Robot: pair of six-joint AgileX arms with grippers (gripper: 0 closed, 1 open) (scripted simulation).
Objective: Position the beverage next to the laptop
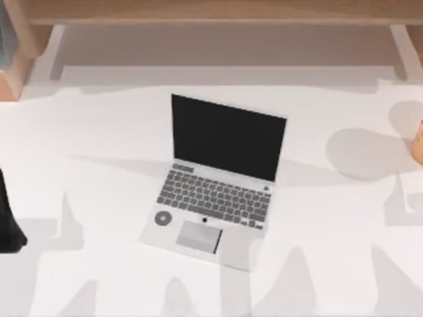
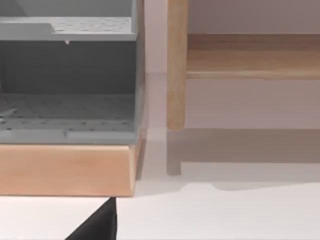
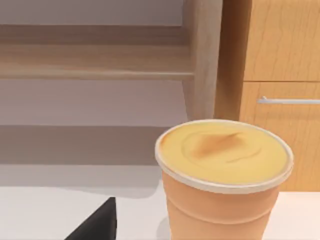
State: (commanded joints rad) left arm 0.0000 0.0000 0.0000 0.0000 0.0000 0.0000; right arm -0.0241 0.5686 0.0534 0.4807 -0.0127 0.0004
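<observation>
Along the near edge of the white bench (image 1: pixel 99 178) the surface is bare apart from soft grey shadows, so the front strip offers open room across its whole width. At the left edge, near the front, a black part of the left arm (image 1: pixel 8 218) juts in over the bench; only a black finger of its tool shows low in the left wrist view, so I cannot tell whether that tool is open or closed. A little farther in, at about the middle of the bench, sits the laptop (image 1: pixel 215 181), lid raised, black screen to the rear, grey keys, trackpad and round sticker toward the front, the whole body turned slightly askew to the bench edges. Bare white surface surrounds it on every side, with wide gaps to the left and to the right. Farther out at the right edge stands the beverage (image 1: pixel 418 142), well apart from the laptop, cut by the edge of the top view and throwing a round shadow toward the laptop. In the right wrist view the beverage (image 3: pixel 222 180) stands upright on the bench, its yellow-orange creamy top facing up, with a dark piece of the right arm's tool (image 3: pixel 97 225) low beside it and apart from it; I cannot tell how that tool's fingers stand. Beyond the bench's far edge run a wooden rail (image 1: pixel 218 12) and a wooden cabinet (image 3: pixel 282 75) with a metal handle.
</observation>
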